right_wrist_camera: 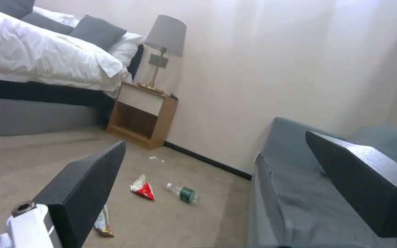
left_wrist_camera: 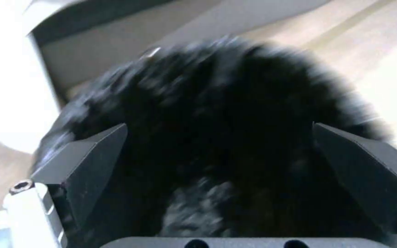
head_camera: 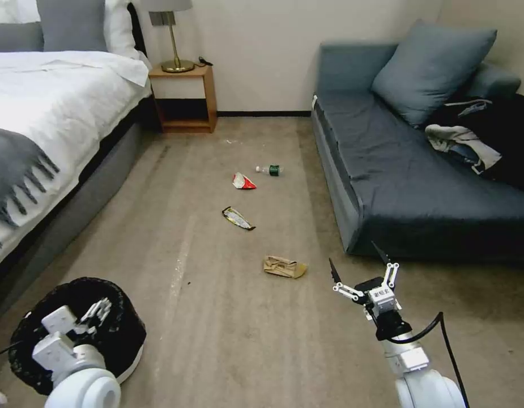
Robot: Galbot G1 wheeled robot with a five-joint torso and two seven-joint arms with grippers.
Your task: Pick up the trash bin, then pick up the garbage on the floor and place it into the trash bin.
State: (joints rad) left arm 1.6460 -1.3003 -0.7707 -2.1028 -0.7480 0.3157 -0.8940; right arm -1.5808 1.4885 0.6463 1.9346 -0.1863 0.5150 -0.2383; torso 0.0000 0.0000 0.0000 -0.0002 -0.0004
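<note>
While over trash bin point(head_camera: 80, 334), left claw point(left_wrist_camera: 219, 172) agape

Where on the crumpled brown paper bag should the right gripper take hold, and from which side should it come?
Probably from above. The brown paper bag lies flat on the carpet, long side across the view, so pinch across its narrower width near the middle, where creases stand up. The open right gripper hovers beside it, near the sofa.

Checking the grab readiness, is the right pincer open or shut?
Open: the right pincer shows its black fingers spread wide apart.
</note>
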